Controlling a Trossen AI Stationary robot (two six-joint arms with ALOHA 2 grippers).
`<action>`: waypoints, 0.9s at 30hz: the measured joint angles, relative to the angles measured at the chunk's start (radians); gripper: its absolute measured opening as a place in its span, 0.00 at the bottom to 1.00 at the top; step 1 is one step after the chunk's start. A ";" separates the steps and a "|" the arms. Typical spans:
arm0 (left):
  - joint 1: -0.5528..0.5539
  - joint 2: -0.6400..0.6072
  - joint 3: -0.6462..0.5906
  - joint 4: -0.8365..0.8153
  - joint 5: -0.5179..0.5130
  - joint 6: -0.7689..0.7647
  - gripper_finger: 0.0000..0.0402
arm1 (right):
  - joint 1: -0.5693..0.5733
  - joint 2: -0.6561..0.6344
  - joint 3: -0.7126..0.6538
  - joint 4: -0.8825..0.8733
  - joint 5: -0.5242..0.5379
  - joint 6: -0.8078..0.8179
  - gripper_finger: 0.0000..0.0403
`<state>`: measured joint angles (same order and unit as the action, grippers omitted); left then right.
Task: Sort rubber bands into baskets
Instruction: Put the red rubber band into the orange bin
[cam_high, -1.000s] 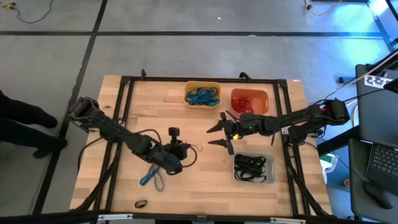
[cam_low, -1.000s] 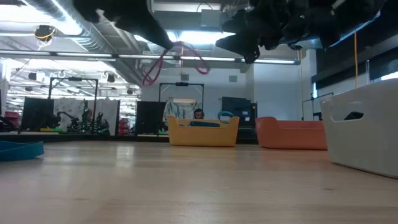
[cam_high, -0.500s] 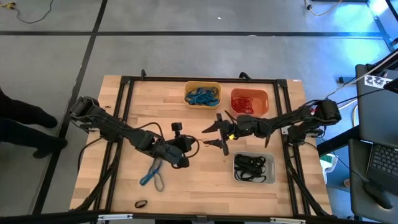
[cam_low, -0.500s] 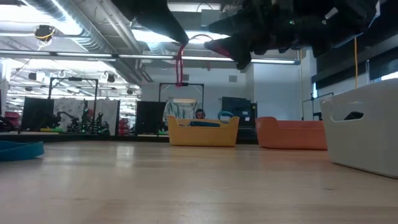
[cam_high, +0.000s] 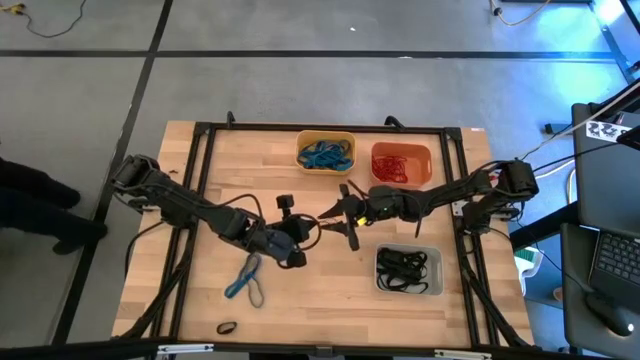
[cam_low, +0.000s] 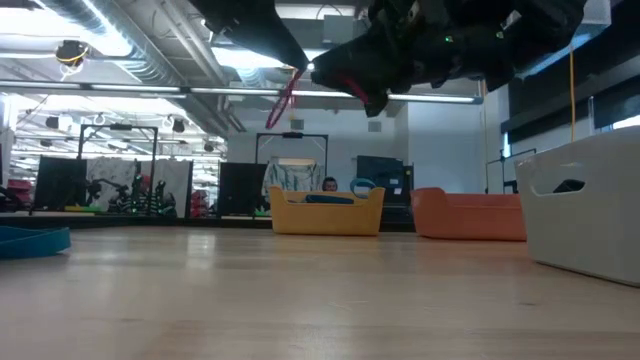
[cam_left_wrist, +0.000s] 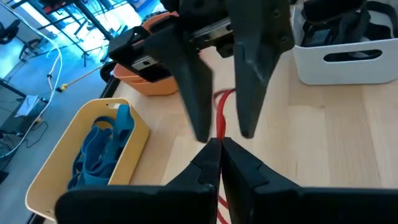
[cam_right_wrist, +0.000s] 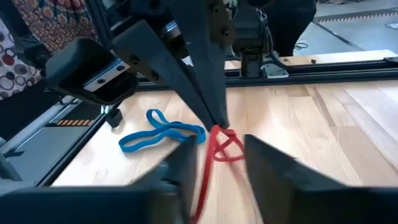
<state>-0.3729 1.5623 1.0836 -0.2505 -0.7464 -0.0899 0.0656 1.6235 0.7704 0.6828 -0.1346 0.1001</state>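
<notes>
- Right now your left gripper (cam_high: 312, 224) sits mid-surface, raised clear of the wood, jaws pinched together on a red rubber band (cam_left_wrist: 221, 104) – the left wrist view shows the band running out from between its closed tips.
- Your right gripper (cam_high: 331, 216) meets it nose to nose; its two fingers (cam_left_wrist: 194, 93) straddle the same red band, partly open with a gap on either side, so it has no grip on the band.
- From the low camera, the red band (cam_low: 283, 98) hangs slack in the air from the left gripper's tips, well above the surface.
- A blue rubber band (cam_high: 245, 280) lies flat on the wood near the left arm, and a small black rubber band (cam_high: 227, 327) rests by the front edge.
- At the far edge you have the yellow basket (cam_high: 326, 136) with blue bands in it and, just beside it, the orange basket (cam_high: 401, 150) with red ones.
- The pale grey basket (cam_high: 409, 289) sits nearer the front on the right side – black bands inside.
</notes>
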 joint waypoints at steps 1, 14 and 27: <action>0.000 0.000 0.000 0.000 0.000 0.000 0.02 | 0.000 0.000 0.000 0.000 0.000 -0.005 0.27; 0.003 0.000 0.000 0.002 0.017 -0.014 0.08 | 0.001 0.000 0.000 -0.004 -0.020 -0.053 0.01; 0.000 0.000 0.000 -0.005 0.058 -0.013 0.41 | 0.000 -0.027 -0.001 -0.011 0.002 -0.064 0.02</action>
<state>-0.3733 1.5620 1.0836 -0.2554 -0.6884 -0.1032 0.0658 1.5970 0.7696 0.6721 -0.1322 0.0357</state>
